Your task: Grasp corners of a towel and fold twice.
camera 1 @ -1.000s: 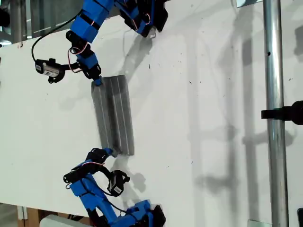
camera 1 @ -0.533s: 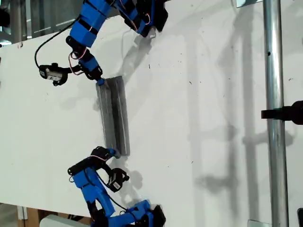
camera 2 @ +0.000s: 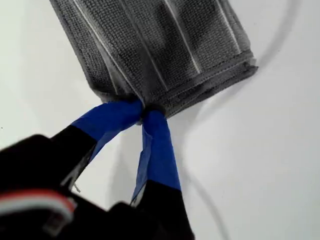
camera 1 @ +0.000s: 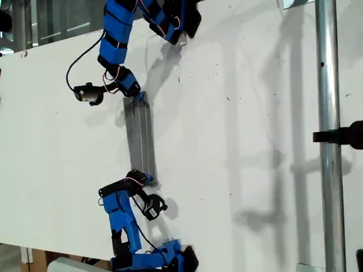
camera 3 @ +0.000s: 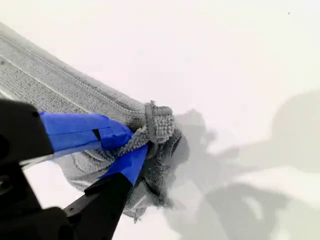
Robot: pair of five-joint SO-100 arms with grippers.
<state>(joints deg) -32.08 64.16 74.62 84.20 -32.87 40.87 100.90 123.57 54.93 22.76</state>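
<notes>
White tabletop (camera 1: 255, 113) fills the exterior view, and a shiny metal pole (camera 1: 329, 141) stands at that view's right. The towel (camera 1: 140, 139) is being folded on the tabletop into a long, thin grey strip with white stripes, nearer the exterior view's left. One blue arm (camera 1: 116, 45) reaches one short end of it, and another blue arm (camera 1: 122, 212) reaches the other end. I cannot tell which arm is which there. My first hand (camera 2: 141, 114) is pinching the folded edge of the towel. My second hand (camera 3: 131, 142) is pinching a fluffy corner (camera 3: 159, 122) that is bunched up.
</notes>
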